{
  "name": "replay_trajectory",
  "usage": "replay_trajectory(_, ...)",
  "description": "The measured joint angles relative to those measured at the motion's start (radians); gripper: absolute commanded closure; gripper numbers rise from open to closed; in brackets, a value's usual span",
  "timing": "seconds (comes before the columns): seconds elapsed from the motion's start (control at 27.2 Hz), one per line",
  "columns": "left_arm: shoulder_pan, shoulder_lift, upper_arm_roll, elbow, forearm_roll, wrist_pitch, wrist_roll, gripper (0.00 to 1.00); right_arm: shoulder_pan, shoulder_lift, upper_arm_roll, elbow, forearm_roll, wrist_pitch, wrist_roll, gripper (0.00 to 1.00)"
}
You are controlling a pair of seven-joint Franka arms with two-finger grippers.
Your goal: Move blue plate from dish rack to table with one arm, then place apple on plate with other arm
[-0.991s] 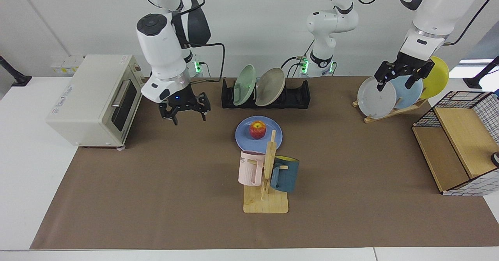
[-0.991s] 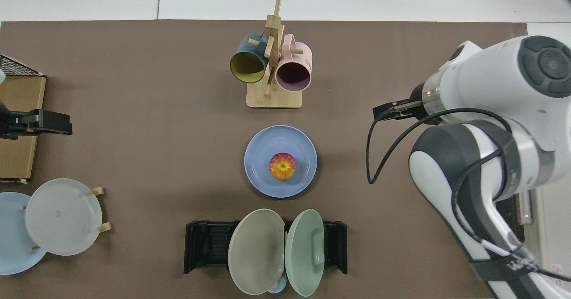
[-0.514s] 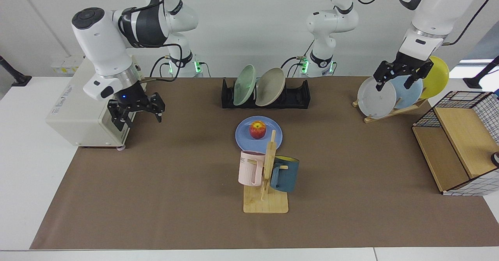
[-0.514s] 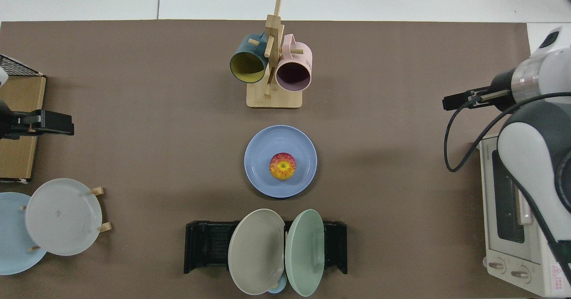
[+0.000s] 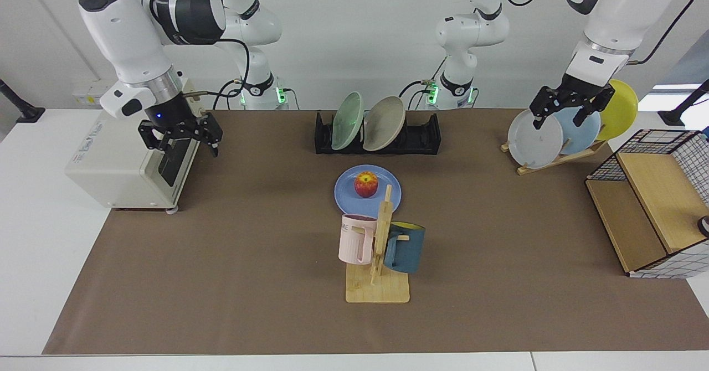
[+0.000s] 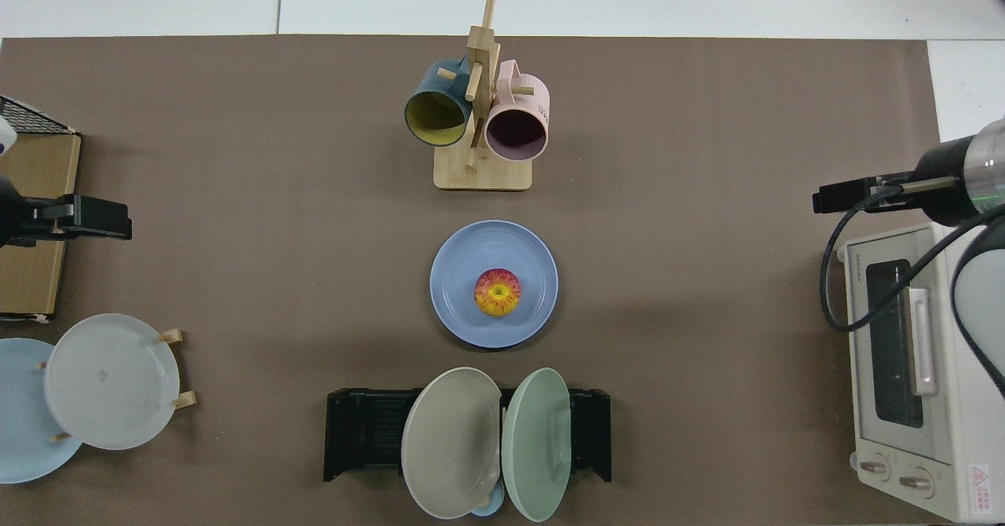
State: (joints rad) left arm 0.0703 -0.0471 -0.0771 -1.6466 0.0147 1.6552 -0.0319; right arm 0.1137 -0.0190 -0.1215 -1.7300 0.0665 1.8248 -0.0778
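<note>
The blue plate (image 5: 368, 197) lies flat on the brown mat of the table (image 5: 221, 282), near the middle, just in front of the dish rack (image 5: 378, 134) along the far edge, and the apple (image 5: 366, 184) sits on the plate's centre, upright and apart from the rim. I judge both halves of the job done, so what remains for me is to stand clear without disturbing anything.

My right gripper (image 5: 180, 137) hangs over the front of the toaster oven (image 5: 130, 158) at the table's end on my right side, fingers spread and holding nothing. My left gripper (image 5: 570, 107) hovers at the opposite end, high above the table and off to one side of the slanted wooden plate stand (image 5: 554, 159), fingers likewise parted and empty; that arm waits.

To finish well, I would keep the right gripper high enough that it does not brush the oven's door or handle, and move away from the table's middle, not across it. The apple is round and could roll if the plate were nudged, so nothing of mine should pass low over it. The mug tree (image 5: 378, 260) with its pink and dark teal mugs stands just on the near side of the plate, toward the front edge, and two plates lean in the rack behind; I would leave all of these alone.
</note>
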Motion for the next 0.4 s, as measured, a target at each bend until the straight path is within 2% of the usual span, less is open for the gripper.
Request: replay_trajectory(0.4, 0.000, -0.001, 0.000, 0.000, 0.000, 0.000, 0.000, 0.00, 0.000, -0.006, 0.013, -0.002, -0.034, -0.028, 0.010, 0.00)
